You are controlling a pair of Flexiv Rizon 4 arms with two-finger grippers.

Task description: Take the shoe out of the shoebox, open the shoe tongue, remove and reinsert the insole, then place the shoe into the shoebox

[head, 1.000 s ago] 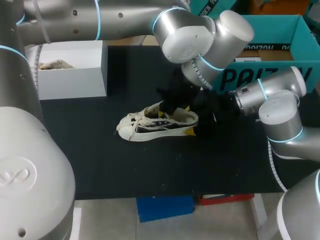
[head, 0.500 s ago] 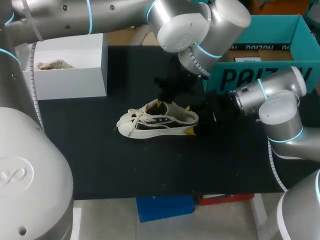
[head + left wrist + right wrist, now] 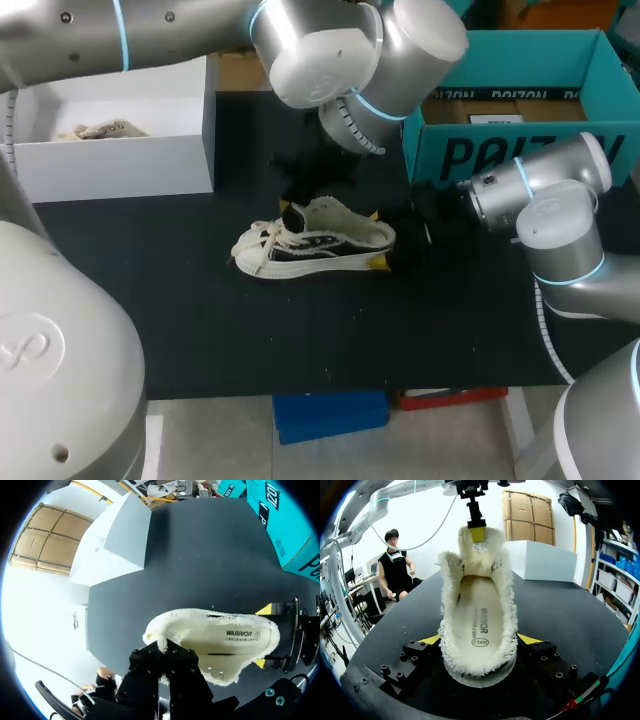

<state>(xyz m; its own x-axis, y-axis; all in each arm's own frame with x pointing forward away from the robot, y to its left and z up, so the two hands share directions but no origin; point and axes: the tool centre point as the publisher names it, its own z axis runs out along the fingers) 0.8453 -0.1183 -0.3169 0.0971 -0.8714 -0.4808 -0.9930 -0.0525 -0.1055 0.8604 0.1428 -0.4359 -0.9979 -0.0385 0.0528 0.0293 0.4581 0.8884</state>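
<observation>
White box [image 3: 150, 150]: far left on the black table [image 3: 200, 330]. Something pale lies inside, and I can't make out what.
Left gripper [image 3: 166, 652]: its fingers are pinched tight on the tongue's top edge, just above the laces.
Tongue [image 3: 470, 550]: fleecy and limp. I'd expect it to flop back if let go.
Shoe [image 3: 310, 245]: mid-table on its sole, toe toward the white box, outside both boxes. It looks light, with soft uppers and a firmer sole, so the heel sides seem the steadiest hold.
Insole [image 3: 477, 620]: lying flat inside the shoe, probably thin and bendy. Its heel end looks easiest to pinch, and the toe end is hidden under the tongue.
Right gripper [image 3: 380, 240]: its yellow tips press either side of the heel, gripping it.
Teal shoebox [image 3: 500, 150]: far right and open, its near corner covered by the right arm.
</observation>
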